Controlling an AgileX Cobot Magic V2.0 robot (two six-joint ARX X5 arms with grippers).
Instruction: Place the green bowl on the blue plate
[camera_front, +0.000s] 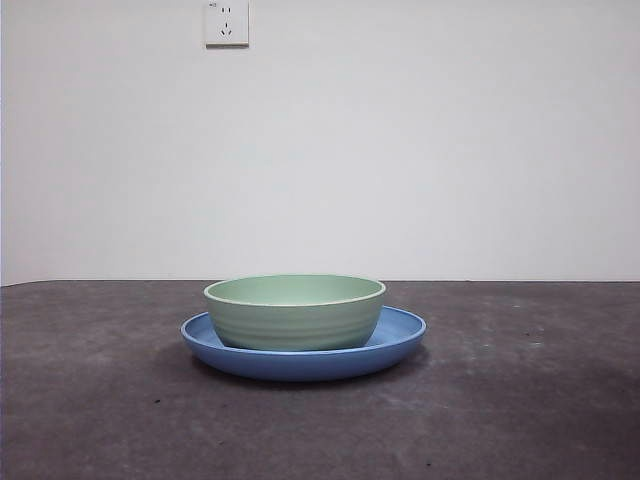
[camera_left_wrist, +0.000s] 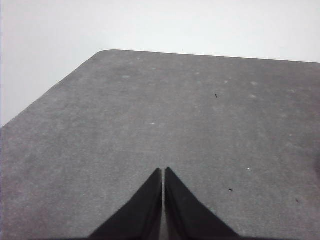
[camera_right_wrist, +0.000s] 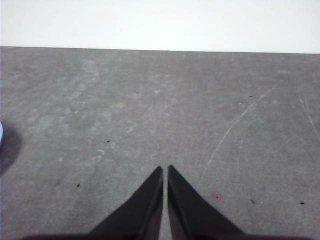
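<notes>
The green bowl (camera_front: 295, 312) stands upright inside the blue plate (camera_front: 400, 338) at the middle of the table in the front view. Neither arm shows in that view. My left gripper (camera_left_wrist: 163, 170) is shut, with nothing between its jaws, over bare grey table. My right gripper (camera_right_wrist: 165, 168) is likewise shut and empty over bare table; a sliver of the blue plate (camera_right_wrist: 1, 136) shows at the picture's edge, well apart from the jaws.
A grey table (camera_front: 520, 400) runs to a white wall with a power socket (camera_front: 226, 22). The left wrist view shows the table's rounded corner (camera_left_wrist: 102, 54) and edge.
</notes>
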